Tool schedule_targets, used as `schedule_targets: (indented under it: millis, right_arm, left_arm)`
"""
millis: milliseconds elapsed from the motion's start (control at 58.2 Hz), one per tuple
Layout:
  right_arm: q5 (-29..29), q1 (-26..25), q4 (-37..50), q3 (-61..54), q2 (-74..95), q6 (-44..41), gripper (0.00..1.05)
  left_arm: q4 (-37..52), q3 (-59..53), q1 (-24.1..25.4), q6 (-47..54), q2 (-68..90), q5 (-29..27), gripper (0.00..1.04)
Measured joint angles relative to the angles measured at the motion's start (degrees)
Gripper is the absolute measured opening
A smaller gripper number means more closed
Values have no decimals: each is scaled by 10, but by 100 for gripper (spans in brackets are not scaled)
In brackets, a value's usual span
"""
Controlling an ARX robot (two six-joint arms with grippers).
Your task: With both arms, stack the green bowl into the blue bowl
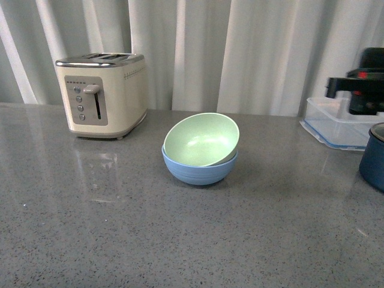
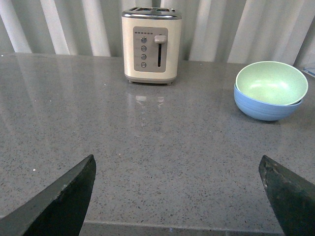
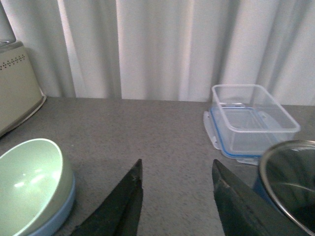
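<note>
The pale green bowl sits tilted inside the light blue bowl at the middle of the grey counter. Both also show in the left wrist view, green bowl in blue bowl, and in the right wrist view, green bowl above the blue bowl's rim. My left gripper is open over bare counter, well short of the bowls. My right gripper is open with nothing between its fingers, the bowls off to one side. Only part of my right arm shows in the front view.
A cream toaster stands at the back left. At the right edge are a clear plastic container, a dark navy pot and part of my right arm. White curtains hang behind the grey counter.
</note>
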Motion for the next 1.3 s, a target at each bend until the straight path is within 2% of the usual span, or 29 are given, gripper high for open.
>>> schedule_targets:
  millis: [206,378,601,635,738,927,1013,1305]
  right_arm:
    - [-27,-30,33,-117,-77,-5,1]
    - [-50,-54,40,-209,-158,-7,1]
    - [-71,-73,23,-271,-238,-7,1]
    - [-98,-89,16,-280,-254,-7,1]
    - [-104,-110,-2,-300,-292,-7,1]
    - [-107,-112,-42,-328,-359,-7,1]
    - [-107,-112,-18,-350,-365,-7,1]
    - [-108,-112,-116,-368,-476,-7,1]
  left_arm:
    - [0,0,0,0,0,0,98]
    - [0,0,0,0,0,0,98]
    - [0,0,0,0,0,0,98]
    - [0,0,0,0,0,0,98]
    - [0,0,0,0,0,0,98]
    - [0,0,0,0,0,0,98]
    - [0,0,0,0,0,0,98]
    - [0,0,0,0,0,0,98]
